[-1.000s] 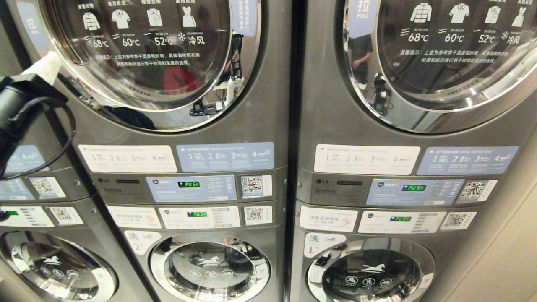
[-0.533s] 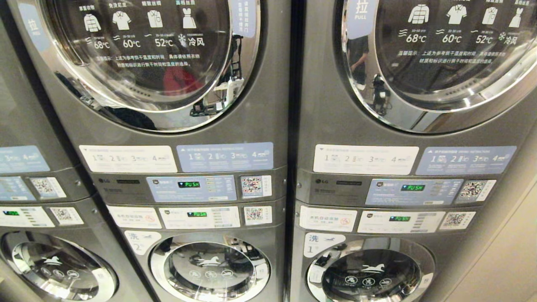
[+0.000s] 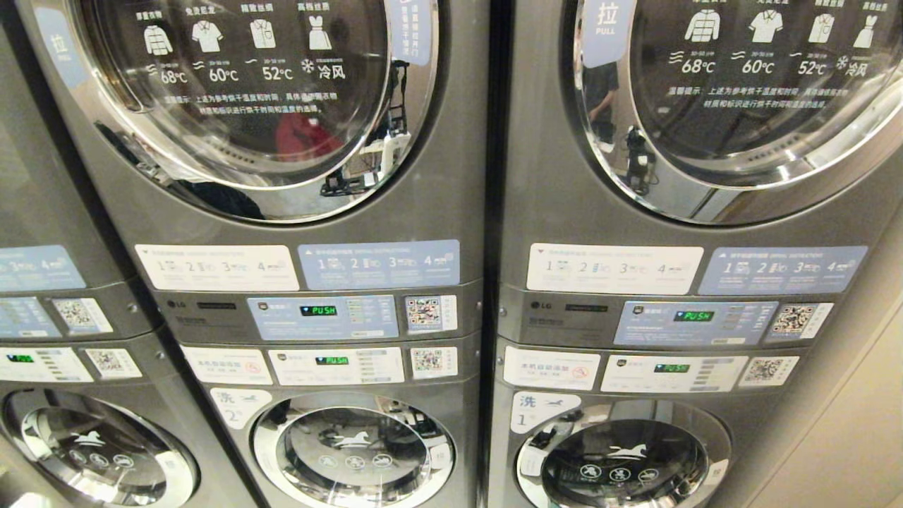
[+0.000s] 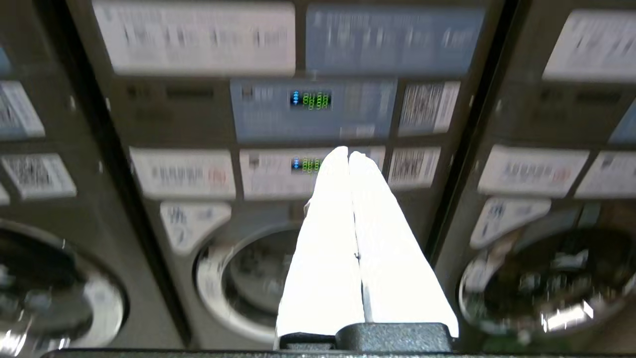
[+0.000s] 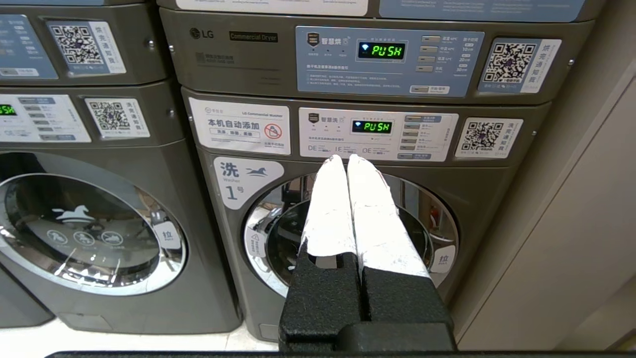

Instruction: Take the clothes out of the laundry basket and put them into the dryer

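Note:
Two grey dryers stand side by side with round glass doors shut, the middle dryer [image 3: 233,92] and the right dryer [image 3: 741,92]. A red shape [image 3: 300,134] shows in the middle door's glass; I cannot tell whether it lies inside or is a reflection. The clothes and the laundry basket are out of view. My left gripper [image 4: 348,153] is shut and empty, held low in front of the control panels of the middle stack. Shut and empty too, my right gripper [image 5: 345,158] hangs before the washer marked 1 [image 5: 268,233]. Neither arm shows in the head view.
Washers sit under each dryer, with control panels [image 3: 321,317] reading PUSH between them. A third stack [image 3: 63,296] stands at the left. A beige wall [image 3: 846,437] closes the right side. A person's reflection [image 3: 603,92] shows in the right door's chrome rim.
My left arm, seen at the head view's left edge one second ago, has dropped out of that view. The dryers and doors stand as before.

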